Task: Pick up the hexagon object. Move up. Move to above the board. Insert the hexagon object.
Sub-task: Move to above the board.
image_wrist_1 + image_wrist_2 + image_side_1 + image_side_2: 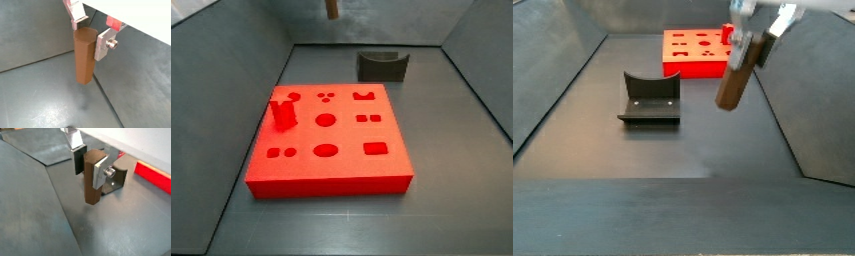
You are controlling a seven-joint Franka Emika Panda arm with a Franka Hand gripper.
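End effector (760,38) grips one hexagon object (736,77); one board (327,140).

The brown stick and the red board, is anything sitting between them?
Only bare grey floor in a side view. The gripper holds the hexagon object in the air, short of the board.

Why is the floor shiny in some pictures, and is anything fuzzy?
In a wrist view, pale glare smears the grey floor under the hexagon object, which the gripper holds up off it. In a side view the board is evenly lit and sharp. In a side view the lifted hexagon object looks a little soft, with a faint sheen on the floor below.
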